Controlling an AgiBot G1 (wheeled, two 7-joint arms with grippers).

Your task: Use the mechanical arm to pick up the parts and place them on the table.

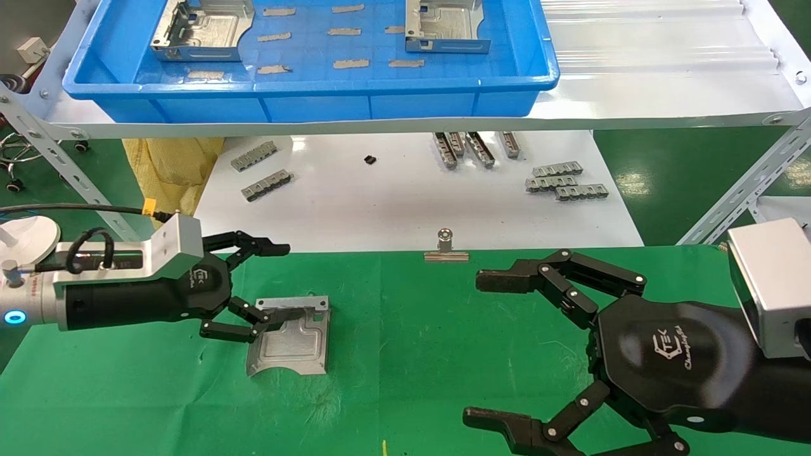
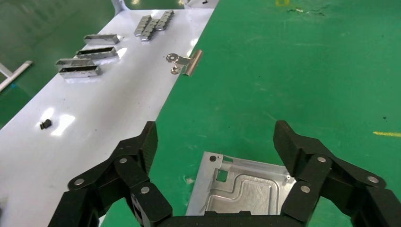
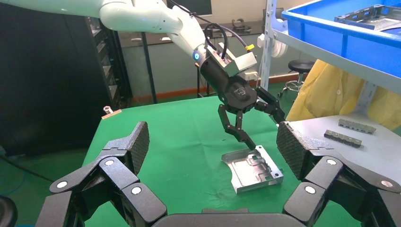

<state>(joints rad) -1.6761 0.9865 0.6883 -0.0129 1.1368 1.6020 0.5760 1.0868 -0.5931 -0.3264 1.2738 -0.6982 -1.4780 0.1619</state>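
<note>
Hovering left pincer (image 1: 253,288) over part (image 1: 293,339), binder clip (image 1: 446,246) beyond

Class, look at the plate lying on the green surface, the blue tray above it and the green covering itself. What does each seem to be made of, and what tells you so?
Plate: looks like stamped sheet metal, matte silver, with bent flanges and an embossed outline.
Tray: probably moulded plastic, a uniform glossy blue with ribbed walls.
Green covering: seems to be cloth or felt, matte, held at its edge by a silver clip.
</note>
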